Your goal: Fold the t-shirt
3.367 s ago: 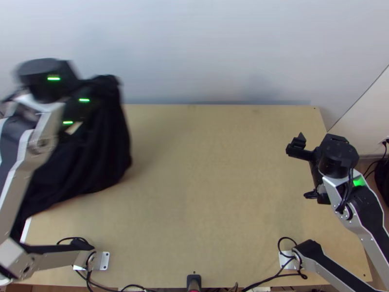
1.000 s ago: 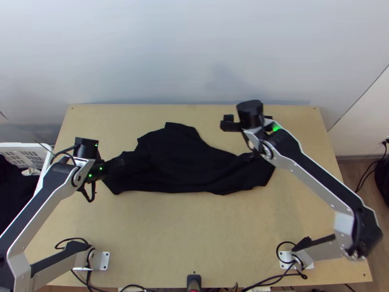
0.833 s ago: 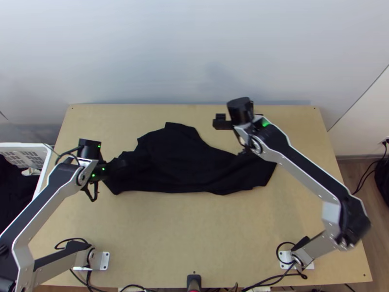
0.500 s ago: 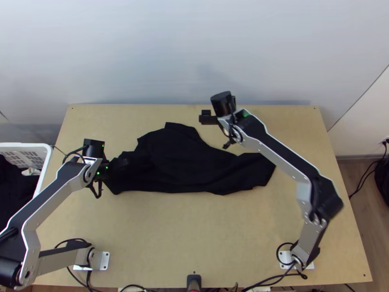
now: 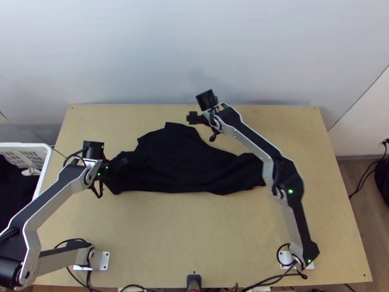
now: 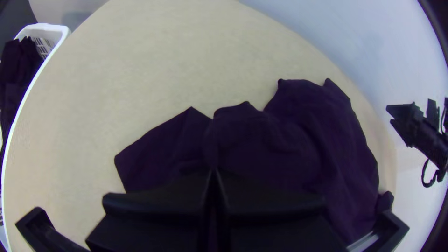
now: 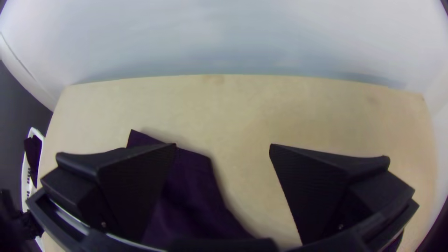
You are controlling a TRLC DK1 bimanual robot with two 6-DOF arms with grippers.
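Observation:
The black t-shirt [image 5: 180, 163] lies bunched across the middle of the table, longer from side to side, with uneven folds. Over its left end is my left gripper [image 5: 124, 163]; in the left wrist view the left gripper [image 6: 213, 172] is shut above the dark cloth [image 6: 289, 140], and whether any fabric is pinched is hidden. My right gripper [image 5: 202, 128] hangs near the shirt's raised back corner. In the right wrist view the right gripper [image 7: 223, 145] is open, one finger overlapping the cloth [image 7: 186, 186], the other over bare wood.
A white basket [image 5: 44, 168] with dark cloth inside stands beyond the table's left edge. The wooden table [image 5: 194, 233] shows bare wood in front of the shirt and to its right. A pale wall [image 5: 194, 48] rises behind the table.
The shirt, hanging at my left gripper in the oldest frame, now lies on the table. My right gripper has travelled left along the back; my left gripper shifted slightly right over the last second.

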